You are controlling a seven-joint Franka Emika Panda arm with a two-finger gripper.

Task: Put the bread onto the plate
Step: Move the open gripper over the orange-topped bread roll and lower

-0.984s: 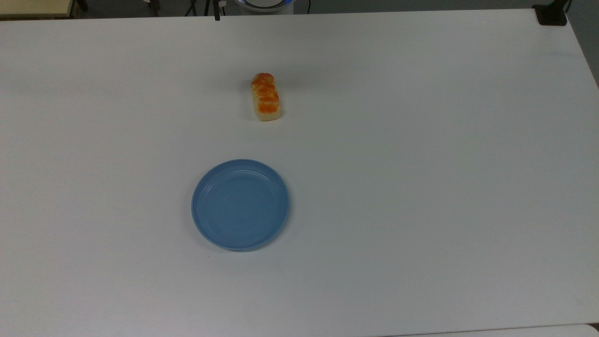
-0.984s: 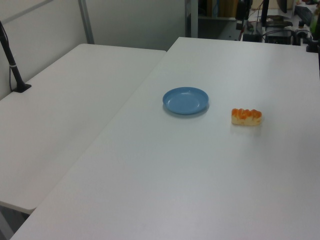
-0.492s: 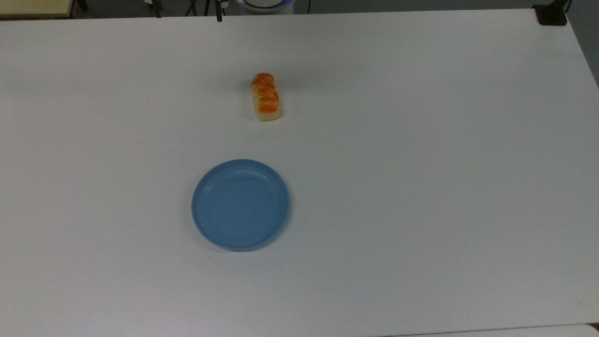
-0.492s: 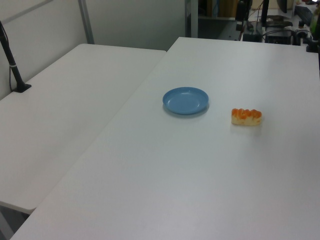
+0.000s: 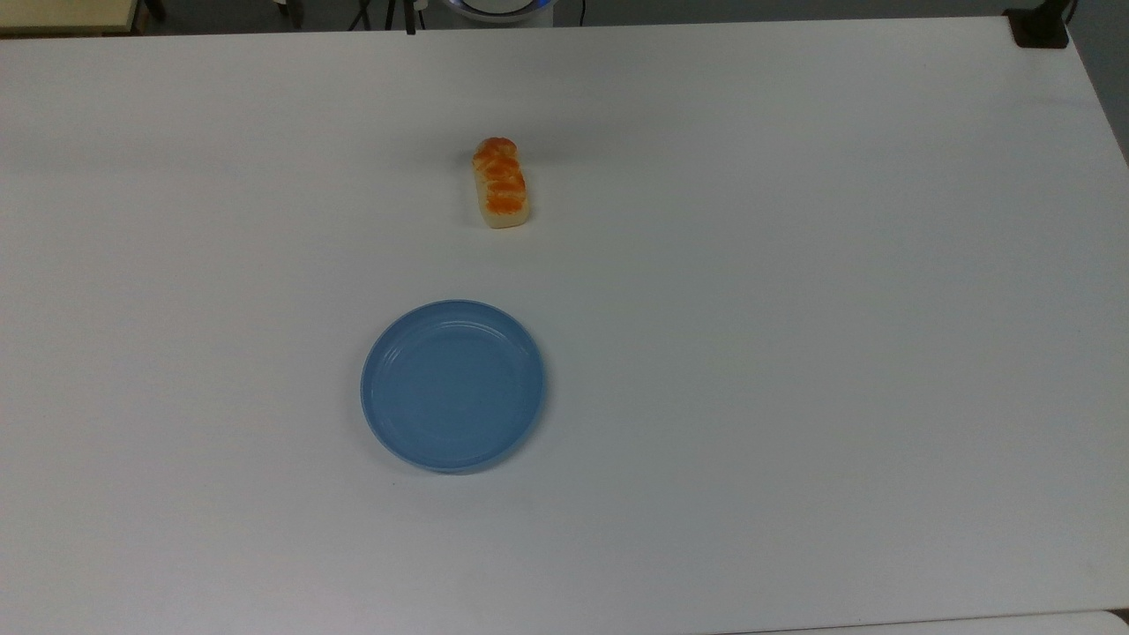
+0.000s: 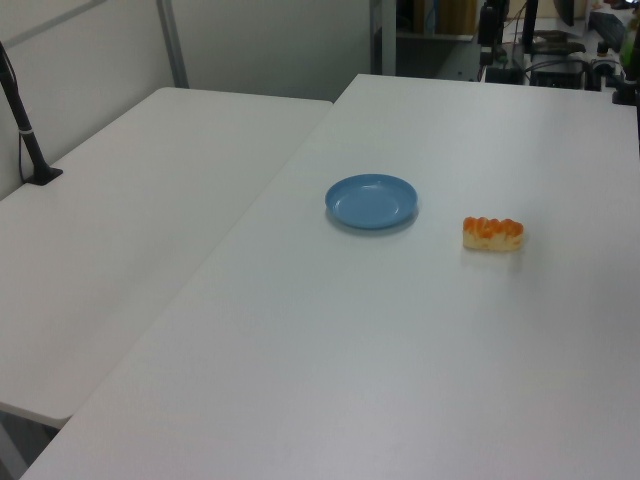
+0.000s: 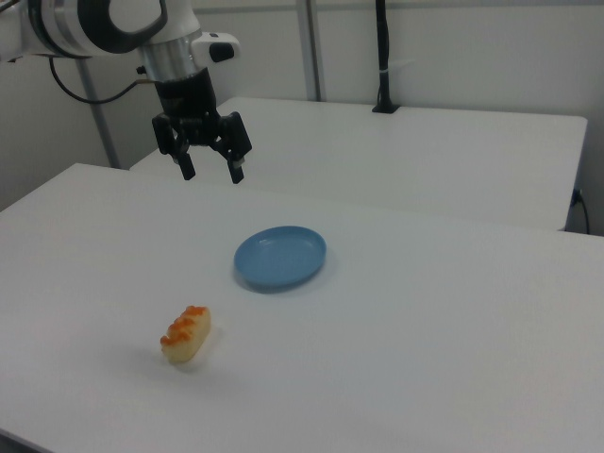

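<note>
Orange-topped bread (image 7: 186, 335) (tabled) below claw (image 7: 212, 174)

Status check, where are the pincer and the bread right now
Pincer open, high above the table, holding nothing. Bread on the table, apart from the plate. Plate bare. Nothing between them.

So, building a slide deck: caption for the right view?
Open gripper raised above the table; bread lies apart from the empty blue plate.
</note>
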